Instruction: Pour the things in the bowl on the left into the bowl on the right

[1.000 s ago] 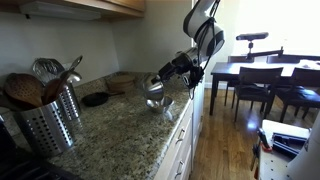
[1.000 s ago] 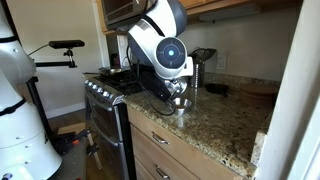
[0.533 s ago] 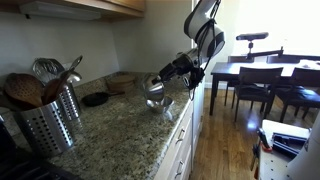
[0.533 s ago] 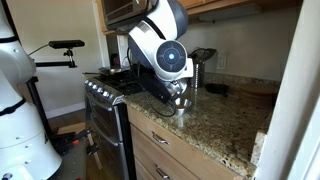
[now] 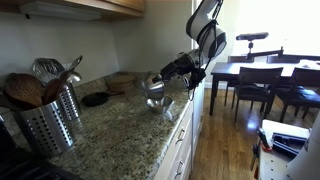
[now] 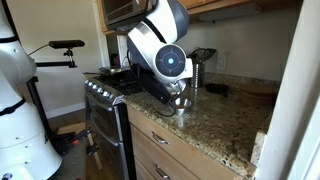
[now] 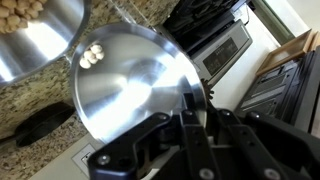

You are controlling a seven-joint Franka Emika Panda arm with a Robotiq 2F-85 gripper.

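Steel bowl (image 7: pixel 130 90) sits clamped by its rim in our gripper (image 7: pixel 194 100), jaws tight on it, tilted over the second bowl (image 7: pixel 35 35). We see a few beans (image 7: pixel 92 56) at its far lip and more in the second bowl. Our counter (image 5: pixel 120 130) has its front edge near both, and the stove (image 7: pixel 215 45) stands beyond.

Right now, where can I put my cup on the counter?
The granite counter has some bare room between the utensil holder and the tilted bowl. The gripper holds that bowl beside the other bowl.
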